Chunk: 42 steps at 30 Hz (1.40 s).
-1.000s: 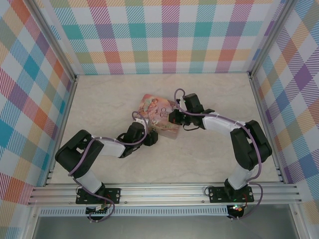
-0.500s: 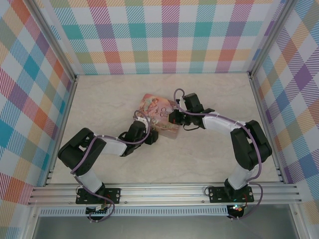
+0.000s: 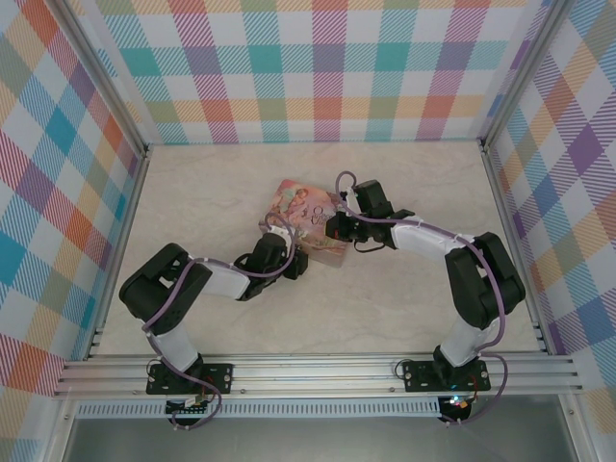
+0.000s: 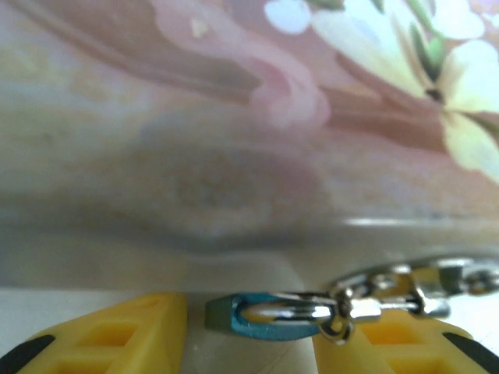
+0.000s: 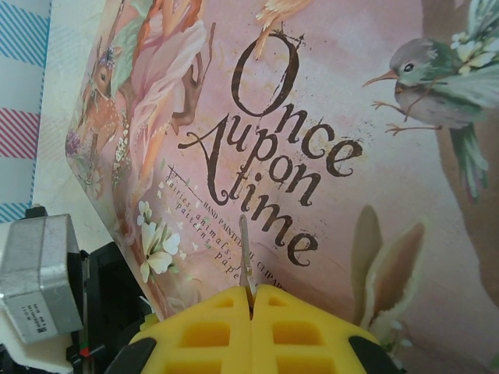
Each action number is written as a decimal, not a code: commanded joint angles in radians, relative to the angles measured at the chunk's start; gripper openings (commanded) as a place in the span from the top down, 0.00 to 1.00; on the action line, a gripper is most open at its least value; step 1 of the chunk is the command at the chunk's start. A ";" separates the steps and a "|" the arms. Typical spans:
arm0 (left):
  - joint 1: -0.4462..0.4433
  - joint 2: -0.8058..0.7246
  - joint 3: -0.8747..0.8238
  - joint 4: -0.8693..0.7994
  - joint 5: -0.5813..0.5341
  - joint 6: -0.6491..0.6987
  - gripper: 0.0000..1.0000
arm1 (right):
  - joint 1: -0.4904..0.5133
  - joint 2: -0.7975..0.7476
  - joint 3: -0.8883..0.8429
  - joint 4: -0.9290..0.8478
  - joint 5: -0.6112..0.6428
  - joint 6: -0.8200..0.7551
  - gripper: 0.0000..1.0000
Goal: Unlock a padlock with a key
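The padlock [image 4: 265, 315], blue-bodied with a silvery shackle, lies on the table against the near side of the pink tin [image 4: 234, 117]. It sits between the yellow fingers [image 4: 117, 335] of my left gripper [image 4: 249, 327]. A small gap shows between its left end and the left finger, so the jaws stand open around it. A silvery ring and chain [image 4: 437, 280] hang from the shackle in front of the right finger. My right gripper [image 5: 252, 292] is shut on the key [image 5: 245, 253], whose thin blade sticks out over the tin's lid [image 5: 351, 93].
The pink illustrated tin [image 3: 308, 217] lies mid-table with both grippers at it, the left gripper [image 3: 294, 262] at its near edge and the right gripper [image 3: 332, 229] over its right part. Checked walls enclose the table [image 3: 414, 298] on three sides.
My left arm has pushed a little forward and right toward the tin's near edge, and its jaws have narrowed around the padlock. The right arm has stayed still with the key.
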 commanded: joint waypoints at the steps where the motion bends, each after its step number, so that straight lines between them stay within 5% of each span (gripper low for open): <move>1: -0.011 0.015 0.020 0.018 -0.005 -0.011 0.56 | 0.004 0.010 0.017 -0.025 -0.012 -0.028 1.00; 26: -0.025 -0.161 0.049 -0.150 -0.023 -0.091 0.69 | 0.005 -0.272 -0.224 0.078 0.083 -0.202 1.00; 42: -0.025 -0.034 0.061 -0.091 -0.083 -0.067 0.46 | 0.005 -0.190 -0.151 0.114 0.015 -0.159 1.00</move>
